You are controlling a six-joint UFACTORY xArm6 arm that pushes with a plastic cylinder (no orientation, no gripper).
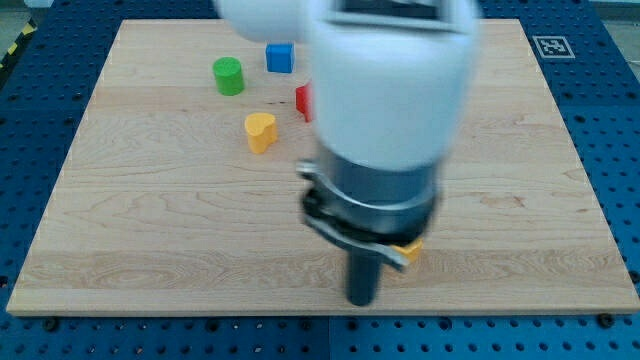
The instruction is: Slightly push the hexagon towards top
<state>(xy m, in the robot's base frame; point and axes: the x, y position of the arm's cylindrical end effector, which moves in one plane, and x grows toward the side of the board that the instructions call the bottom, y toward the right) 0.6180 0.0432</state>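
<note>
My dark rod comes down from the big white and grey arm body in the middle of the view, and my tip [361,300] rests on the wooden board near the view's bottom. A yellow block [409,251] peeks out just to the right of the rod, mostly hidden by it; its shape cannot be made out. A yellow heart-shaped block [260,131] lies up and to the left. A green cylinder [228,76], a blue cube [279,57] and a red block [302,100], half hidden by the arm, lie near the view's top left.
The wooden board [150,230] lies on a blue perforated table. A black and white marker tag [552,45] sits off the board's top right corner. The arm body hides the board's top middle.
</note>
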